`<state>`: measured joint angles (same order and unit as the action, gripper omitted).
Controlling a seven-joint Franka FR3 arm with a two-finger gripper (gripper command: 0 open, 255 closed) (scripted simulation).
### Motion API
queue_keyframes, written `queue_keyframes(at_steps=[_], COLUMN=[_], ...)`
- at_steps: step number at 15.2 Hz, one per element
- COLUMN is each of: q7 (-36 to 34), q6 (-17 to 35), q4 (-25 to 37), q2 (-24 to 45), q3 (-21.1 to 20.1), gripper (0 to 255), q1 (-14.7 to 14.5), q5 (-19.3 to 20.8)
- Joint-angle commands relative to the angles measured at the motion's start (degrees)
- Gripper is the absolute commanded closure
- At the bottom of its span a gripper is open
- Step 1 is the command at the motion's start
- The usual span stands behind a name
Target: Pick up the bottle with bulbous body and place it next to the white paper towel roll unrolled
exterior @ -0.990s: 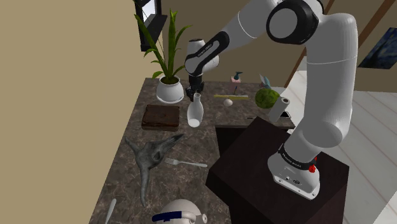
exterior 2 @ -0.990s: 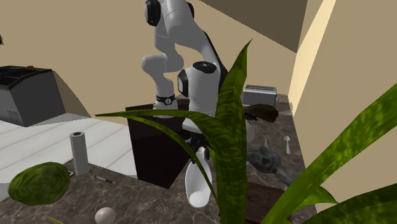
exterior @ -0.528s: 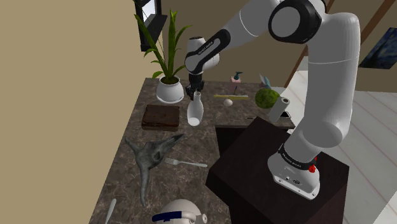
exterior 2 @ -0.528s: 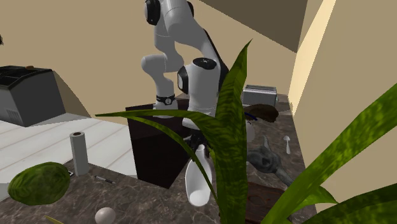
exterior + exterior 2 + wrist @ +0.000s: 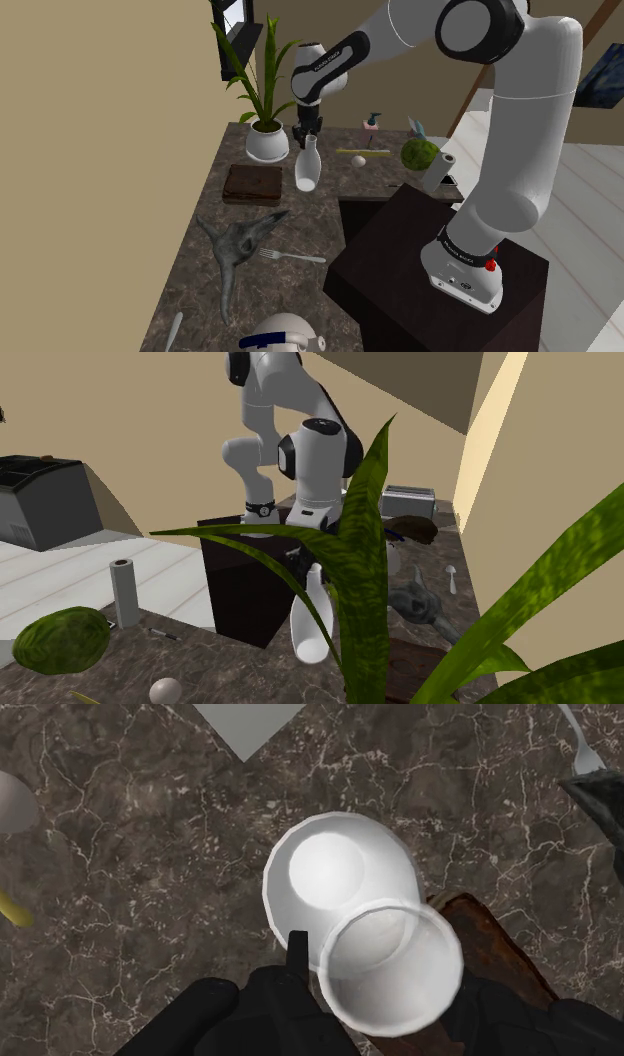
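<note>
The claw has climbed a little since a second ago, and the arm's forearm and wrist have risen with it. The white bottle, clasped by its neck just beneath the claw, has gone up too. Its base now sits higher over the bench.

A white bulbous bottle hangs by its neck from the black gripper, partly behind a broad green leaf. The white paper towel roll stands upright well apart, toward the view's left, on the marble counter.
</note>
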<state>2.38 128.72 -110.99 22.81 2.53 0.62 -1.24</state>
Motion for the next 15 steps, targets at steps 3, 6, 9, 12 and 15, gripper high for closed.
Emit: queue_keyframes(at_steps=[3, 6, 9, 12, 15], q7=[-0.07, -0.12, -0.17, -0.22, -0.26], q6=[-2.5, -4.41, -6.35, -8.32, -10.32], q4=[0.62, 1.21, 1.91, 2.73, 3.66], q2=[-1.88, -3.21, -4.45, -5.6, -6.67], q3=[0.05, 0.09, 0.12, 0.14, 0.16], gripper=[255, 255, 255, 255, 255], q1=[-0.04, -0.06, -0.09, -0.1, -0.12], q5=[0.11, 0.19, 0.27, 0.34, 0.41])
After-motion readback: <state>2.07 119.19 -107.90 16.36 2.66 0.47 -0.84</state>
